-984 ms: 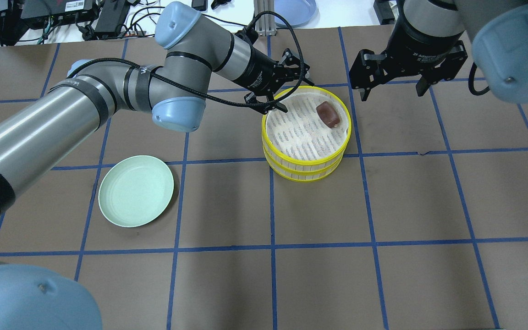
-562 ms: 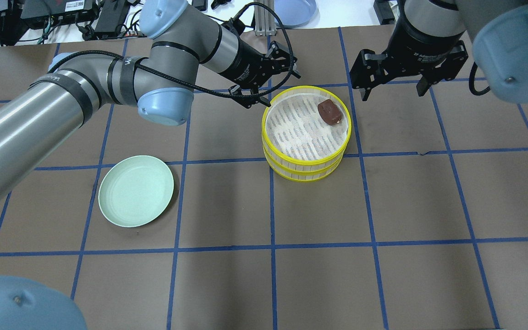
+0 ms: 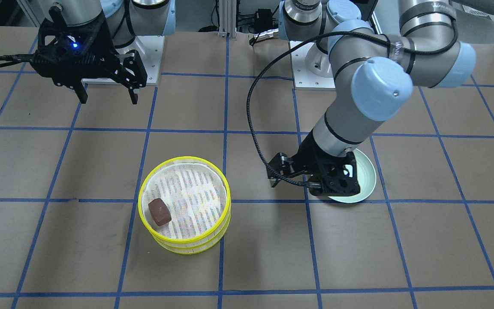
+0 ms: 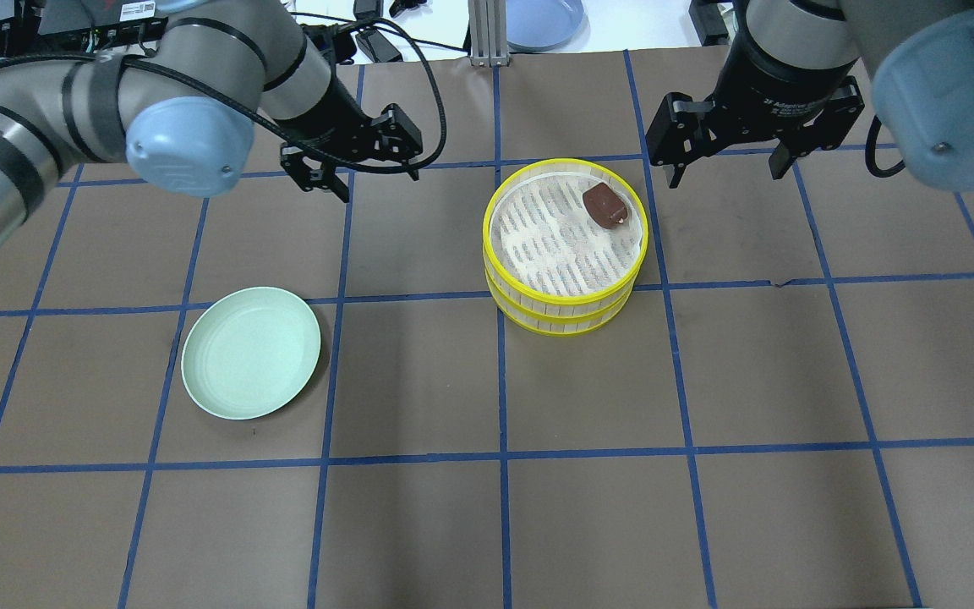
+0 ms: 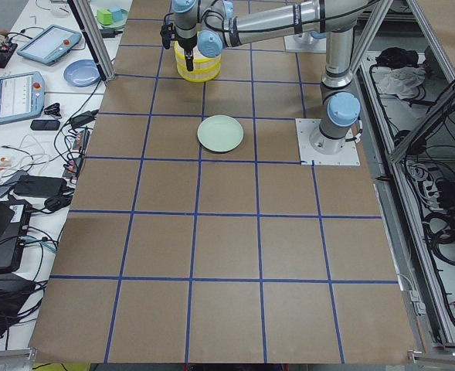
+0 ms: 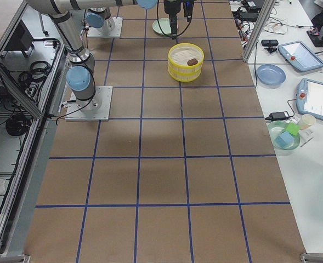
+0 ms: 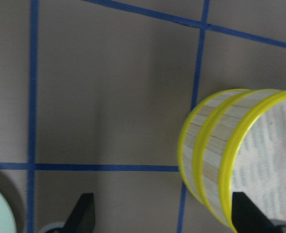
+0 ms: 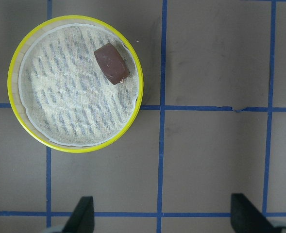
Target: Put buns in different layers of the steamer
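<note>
Left end effector point(image 4: 377, 179), right end effector point(image 4: 725, 173) apart; two stacked layers point(image 4: 538, 309); apparently one brown bun point(image 4: 604, 206).

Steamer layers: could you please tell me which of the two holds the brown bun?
The upper layer: the brown bun lies on its white liner near the rim. The lower layer sits beneath it, its inside hidden.

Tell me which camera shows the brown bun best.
Right wrist-mounted view: it looks straight down on the brown bun, large and unobstructed. Overhead and front-facing views show it smaller; exterior right, a speck; exterior left and left wrist miss it.
</note>
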Tool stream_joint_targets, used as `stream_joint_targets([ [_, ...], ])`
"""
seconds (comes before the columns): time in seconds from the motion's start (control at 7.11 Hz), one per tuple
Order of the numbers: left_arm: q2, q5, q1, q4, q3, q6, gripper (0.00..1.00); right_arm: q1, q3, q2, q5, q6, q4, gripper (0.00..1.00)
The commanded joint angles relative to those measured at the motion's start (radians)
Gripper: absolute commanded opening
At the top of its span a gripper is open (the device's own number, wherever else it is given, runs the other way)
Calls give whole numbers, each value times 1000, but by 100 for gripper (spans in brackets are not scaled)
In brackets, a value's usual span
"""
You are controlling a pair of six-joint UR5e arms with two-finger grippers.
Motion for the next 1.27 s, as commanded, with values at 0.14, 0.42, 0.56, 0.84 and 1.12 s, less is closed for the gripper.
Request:
stream_joint_targets([
  [0.14, 155, 266, 75, -233, 0, 250, 100, 0, 0, 0, 1, 1, -5, 100],
  [0.42, 276, 257, 74, -321, -1, 242, 100, 0, 0, 0, 0, -8, 0, 100],
  [0.56, 325, 250, 72, -355, -1, 242, 100, 0, 0, 2, 1, -6, -3, 100],
  [0.84, 359, 248, 63, -363, -10, 240, 97, 3, 2, 0, 1, -8, -2, 100],
  [1.12, 372, 218, 58, -367, -27, 208, 97, 2, 0, 0, 3, -5, -3, 100],
])
